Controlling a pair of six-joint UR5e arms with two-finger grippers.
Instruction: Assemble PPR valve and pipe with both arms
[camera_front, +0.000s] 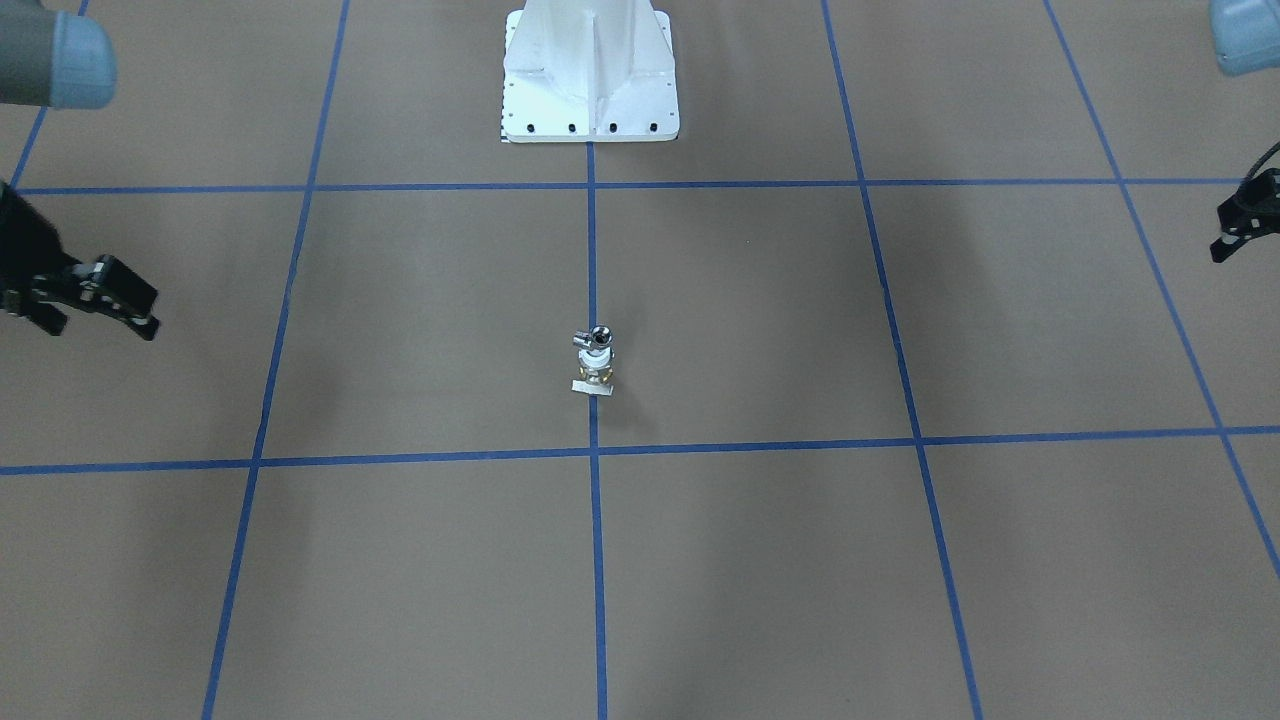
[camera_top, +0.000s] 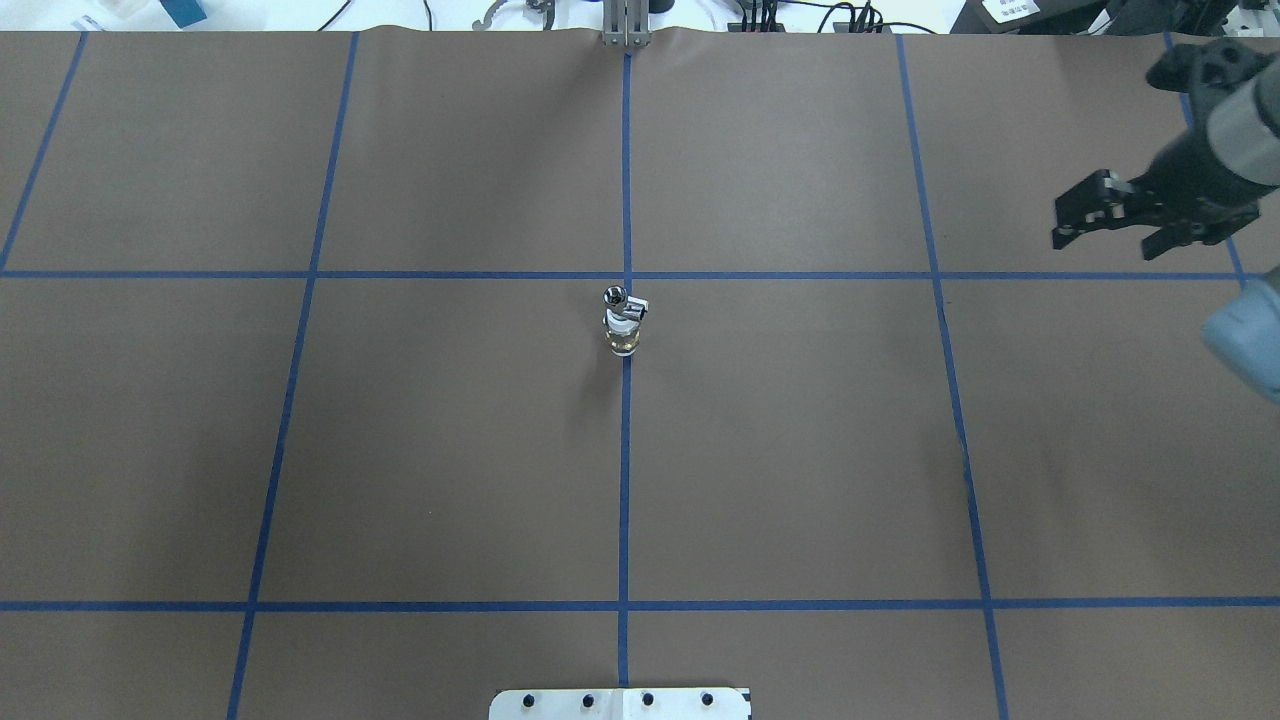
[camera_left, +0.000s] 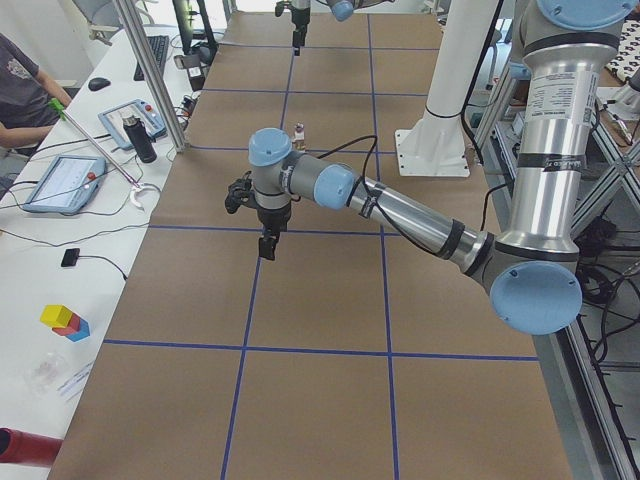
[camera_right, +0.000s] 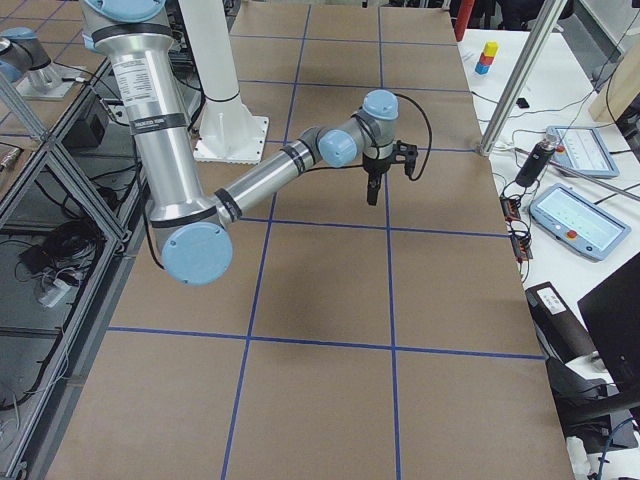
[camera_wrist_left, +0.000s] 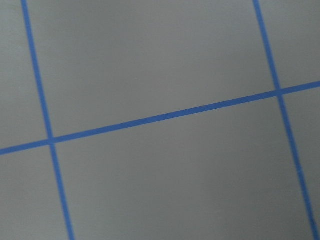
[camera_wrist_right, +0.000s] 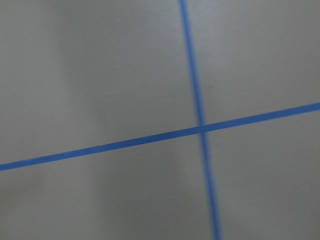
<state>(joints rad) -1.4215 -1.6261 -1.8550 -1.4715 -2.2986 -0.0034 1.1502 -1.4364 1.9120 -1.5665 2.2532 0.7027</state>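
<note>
The PPR valve (camera_front: 597, 372) stands upright at the centre of the table (camera_front: 400, 560), with the pipe (camera_front: 600, 336) seated on top. In the front-facing view, the right gripper (camera_front: 100, 322) hangs spread and empty at 9 o'clock. The left gripper (camera_front: 1243, 218), at 3 o'clock, is cropped, but it is open too.

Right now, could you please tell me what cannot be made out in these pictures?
Whether the pipe sits fully on the PPR valve: too small in every view.
The left gripper: cut by the front-facing view's right edge, absent overhead; jaws unreadable in those two views.
Both wrist views: only taped table, right one blurred.
</note>
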